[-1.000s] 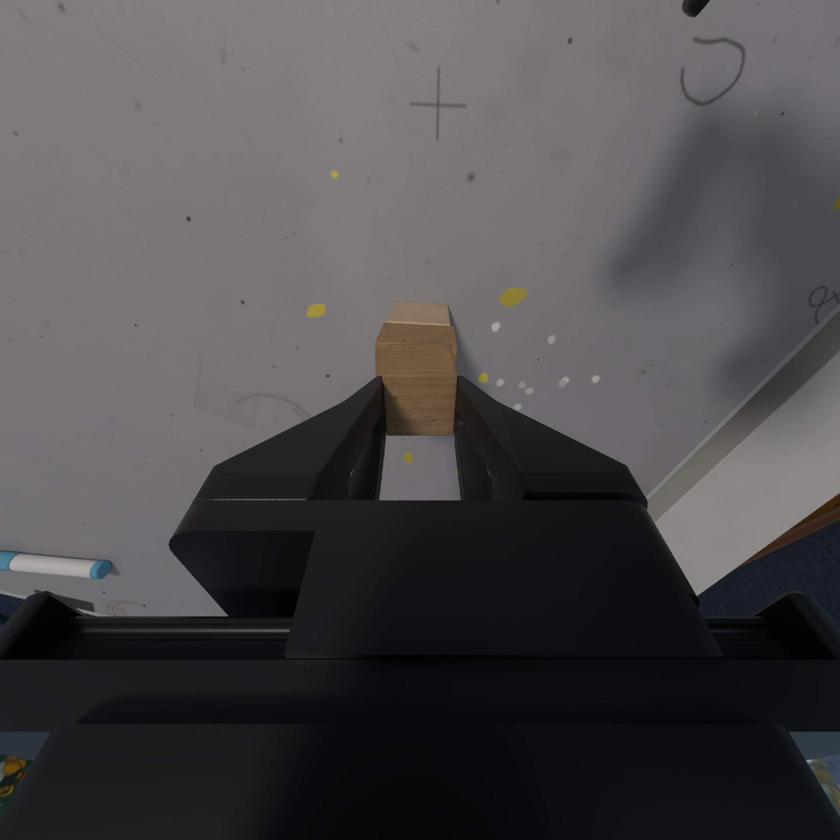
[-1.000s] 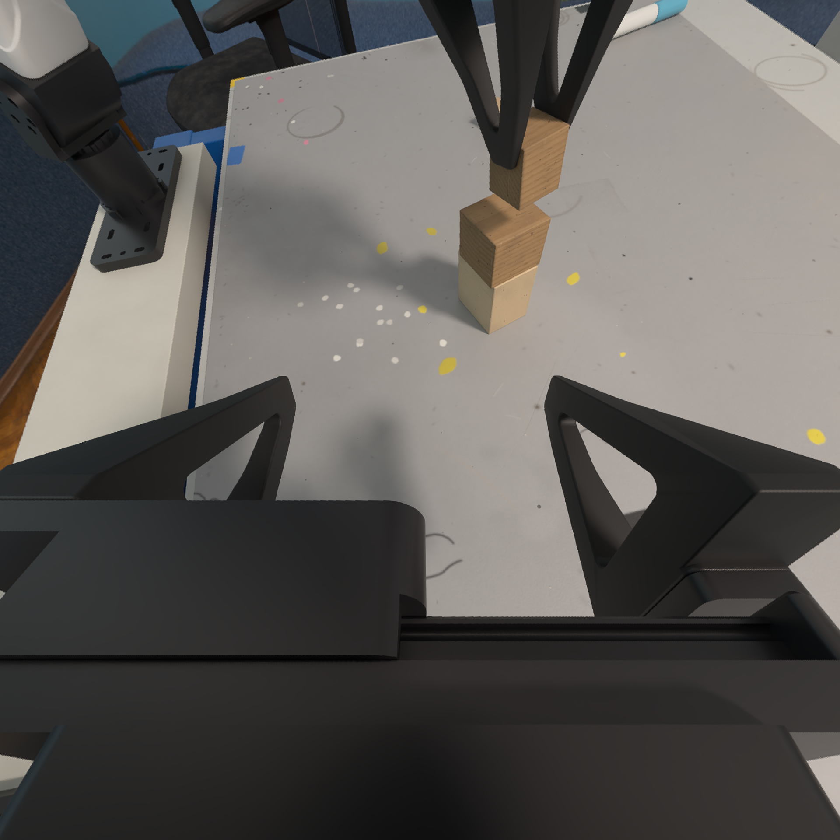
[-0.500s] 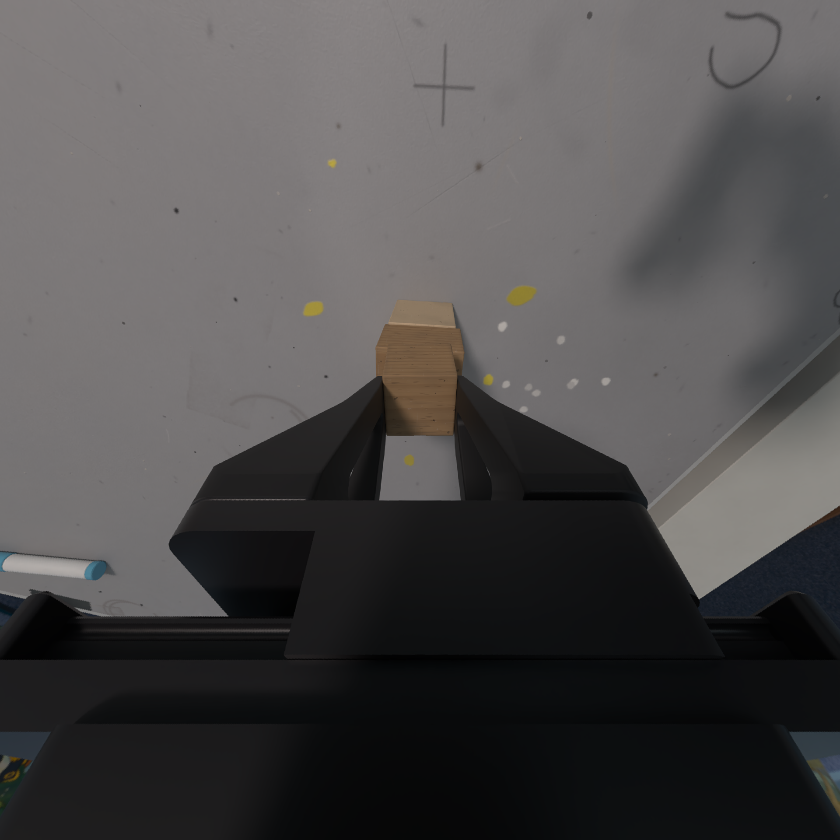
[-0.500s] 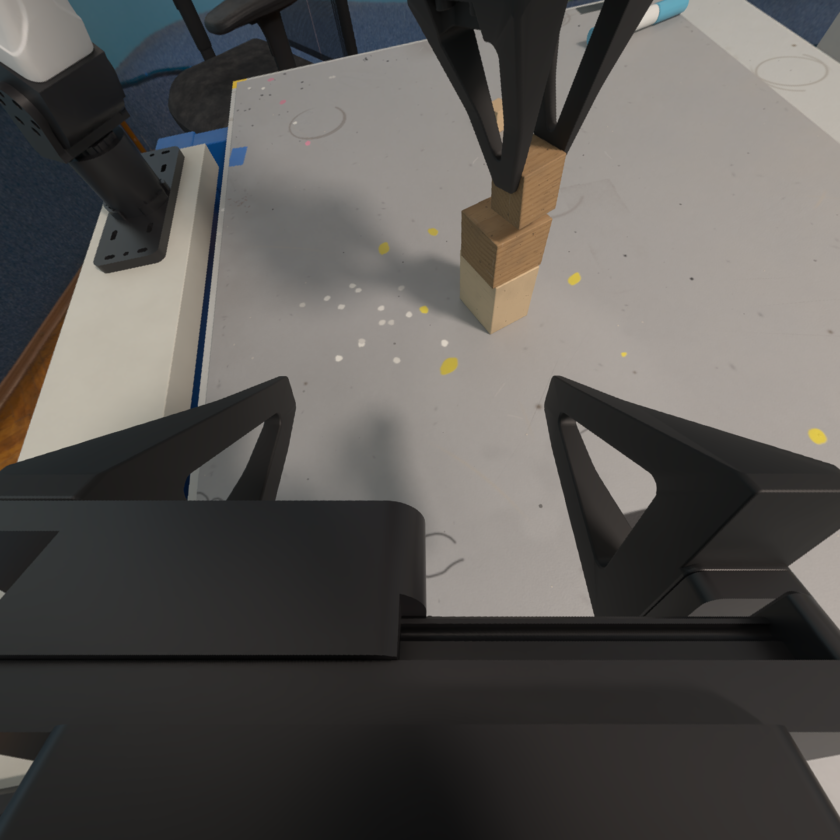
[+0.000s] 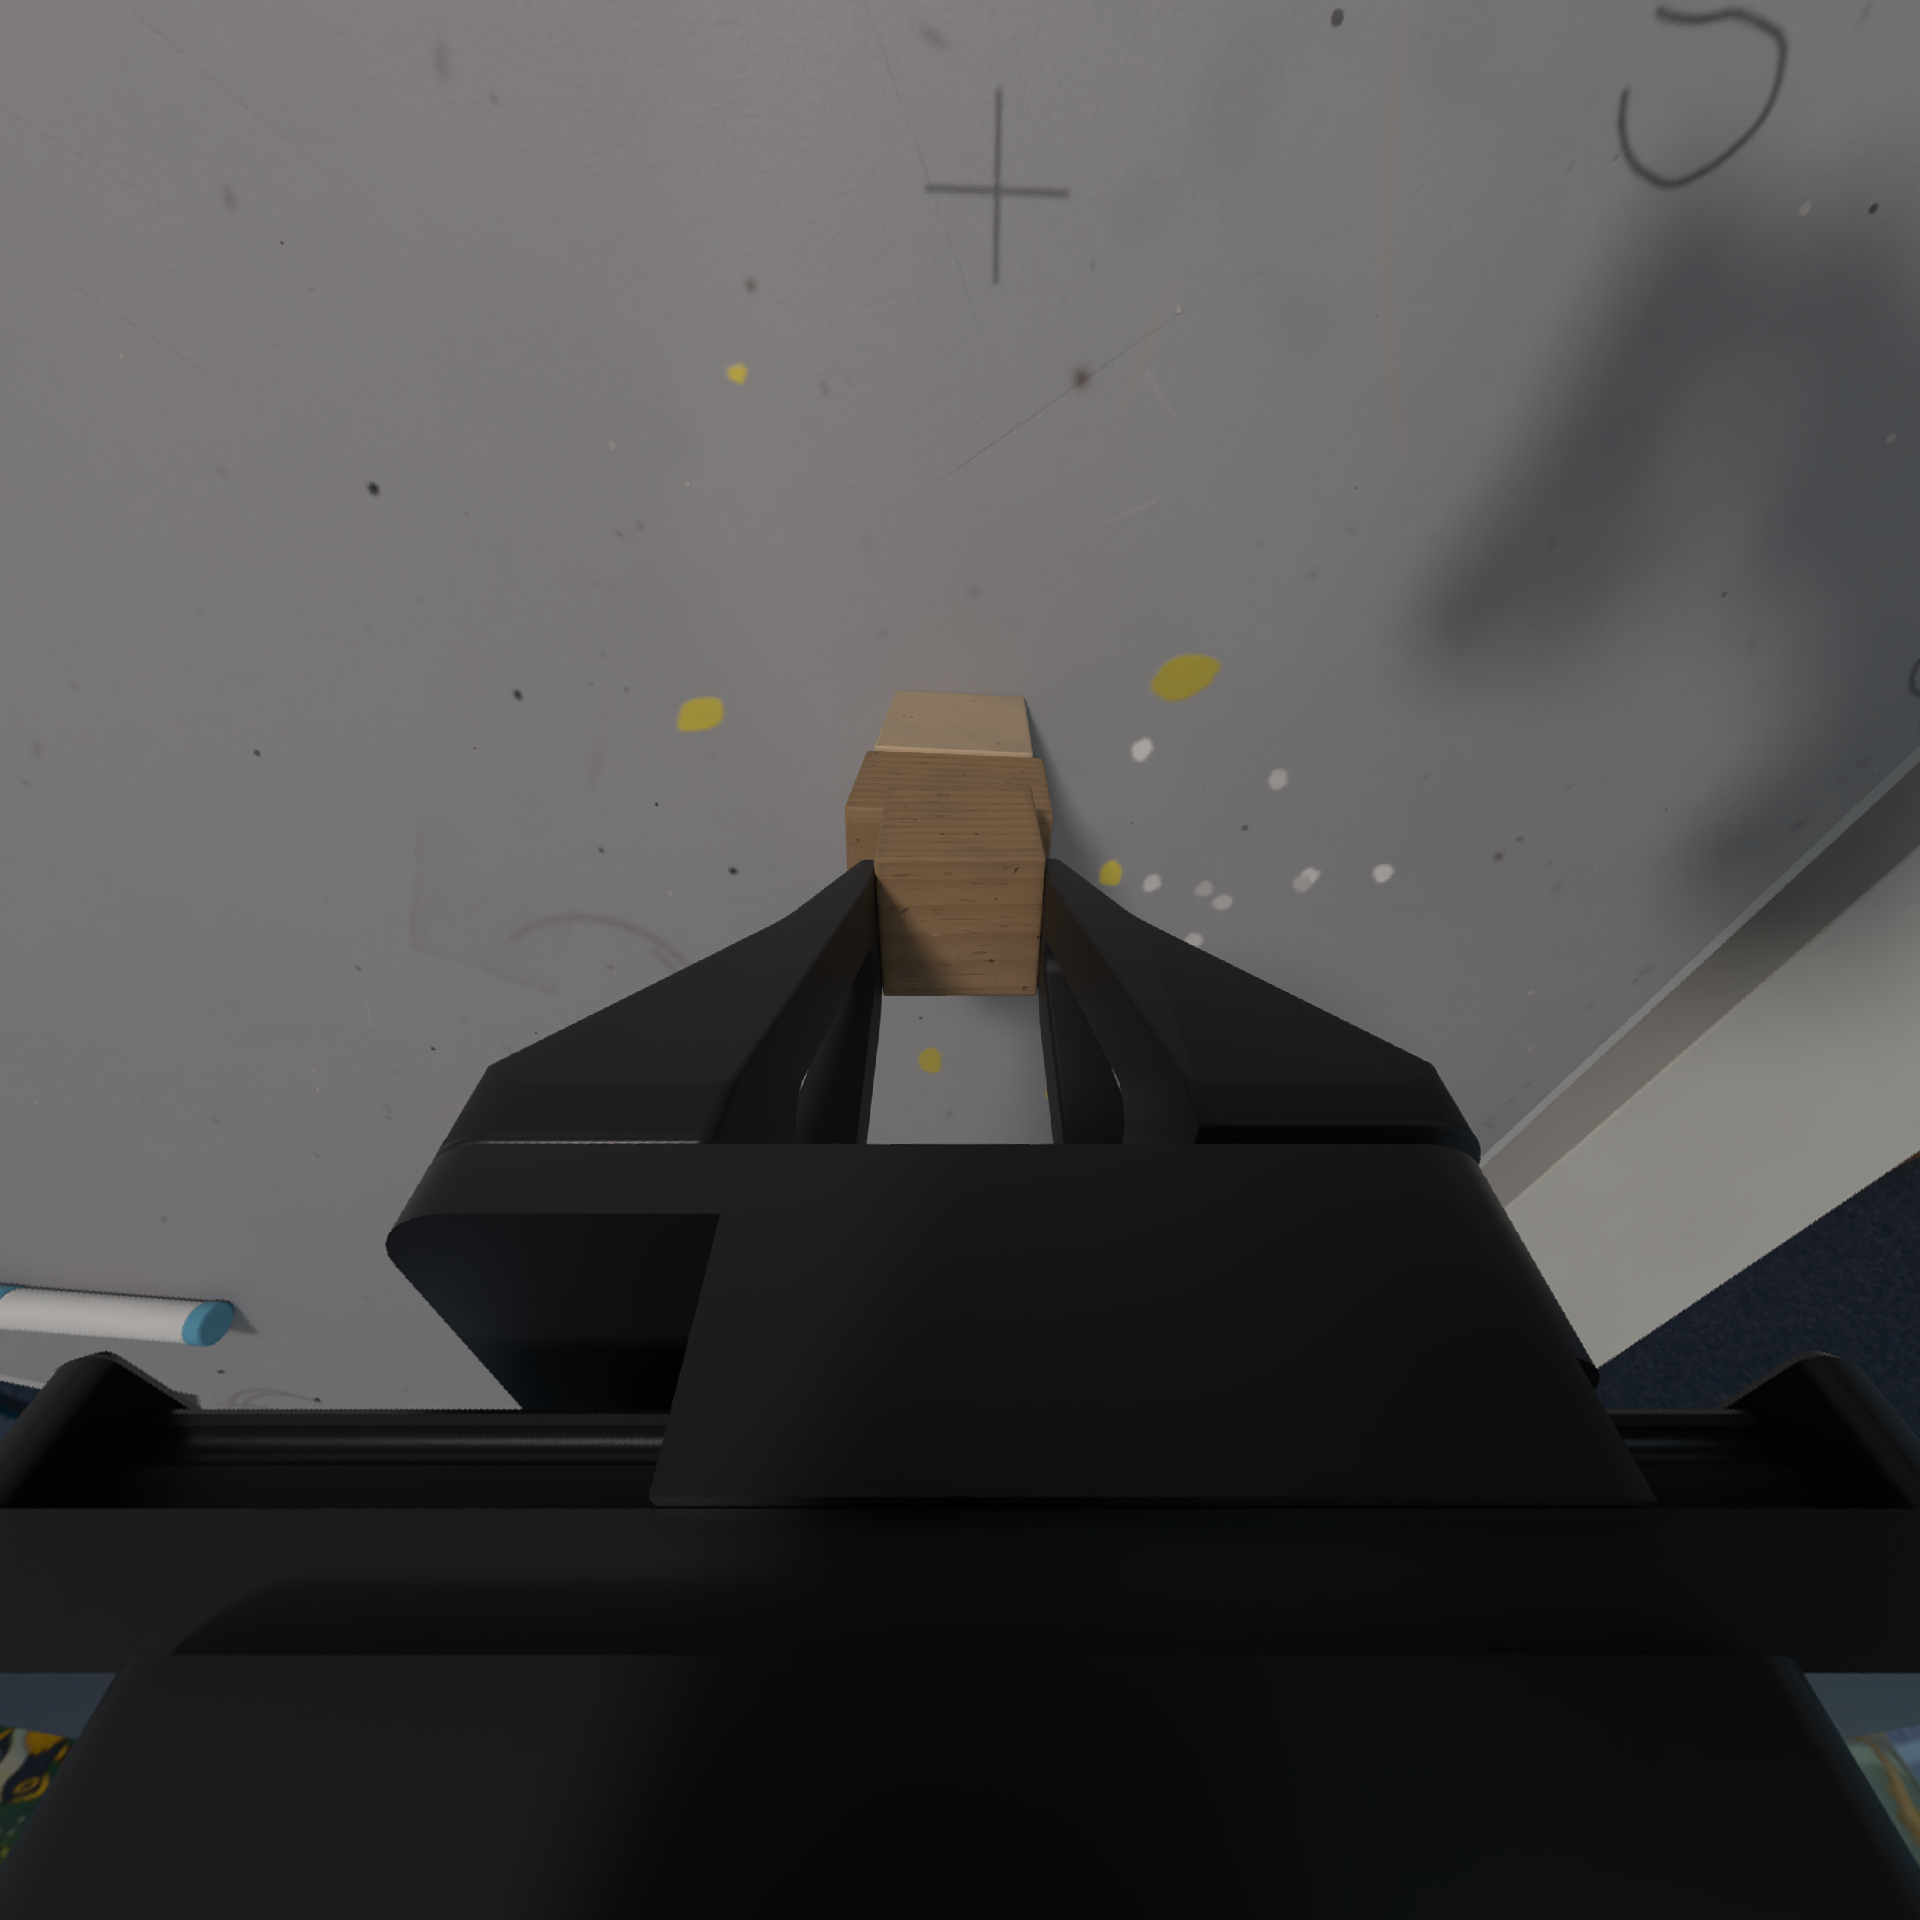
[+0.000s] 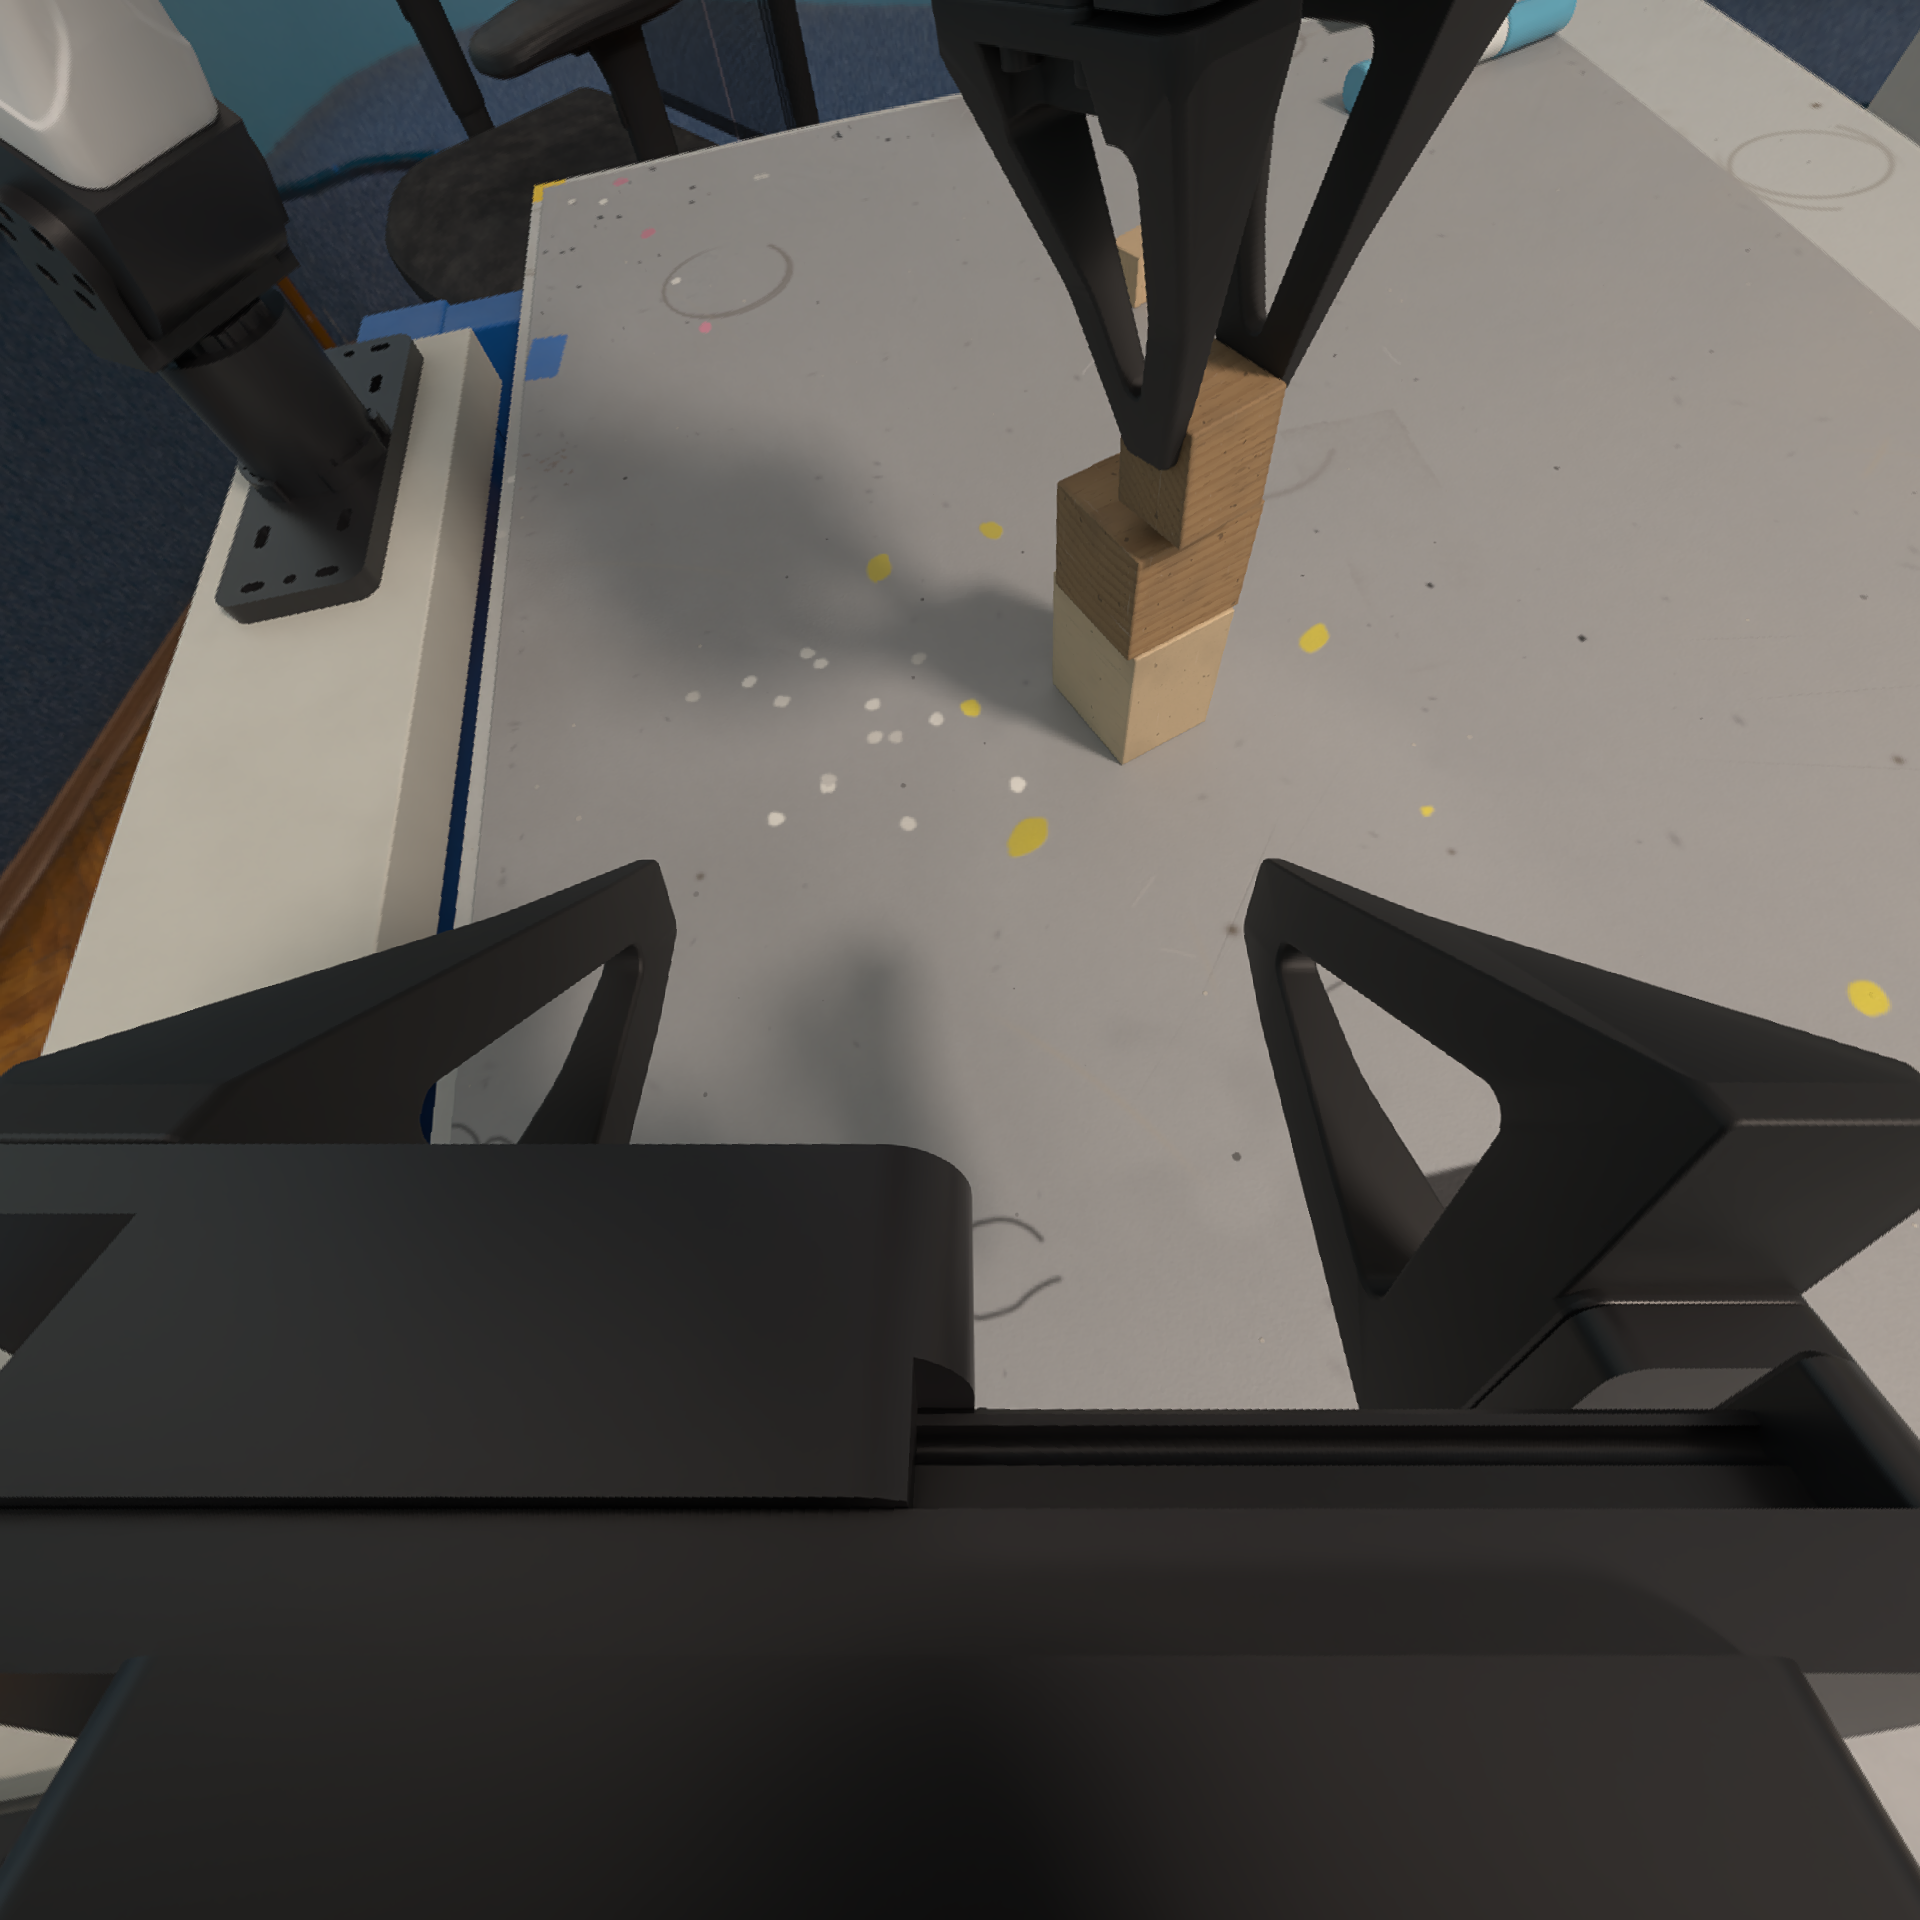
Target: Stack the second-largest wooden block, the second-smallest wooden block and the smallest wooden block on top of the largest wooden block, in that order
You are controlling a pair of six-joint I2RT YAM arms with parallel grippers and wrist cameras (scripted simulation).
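A pale largest block (image 6: 1143,675) stands on the grey table with a brown block (image 6: 1101,561) stacked on it. My left gripper (image 6: 1210,410) is shut on a smaller brown block (image 6: 1226,447) and holds it on or just above the stack's top, offset toward one corner. In the left wrist view the held block (image 5: 958,914) sits between the fingers of my left gripper (image 5: 958,894), with the brown block (image 5: 860,821) and the pale block (image 5: 954,722) showing below it. A small block (image 6: 1130,265) lies on the table behind the left fingers, mostly hidden. My right gripper (image 6: 958,883) is open and empty, nearer than the stack.
The left arm's base (image 6: 301,499) stands on a white ledge (image 6: 270,831) along the table's left edge. A white marker with a blue cap (image 5: 114,1314) lies near the table's far edge. An office chair (image 6: 540,156) stands beyond the table.
My left gripper has come down with the brown block, from a gap above the stack to its top. The right gripper has not moved.
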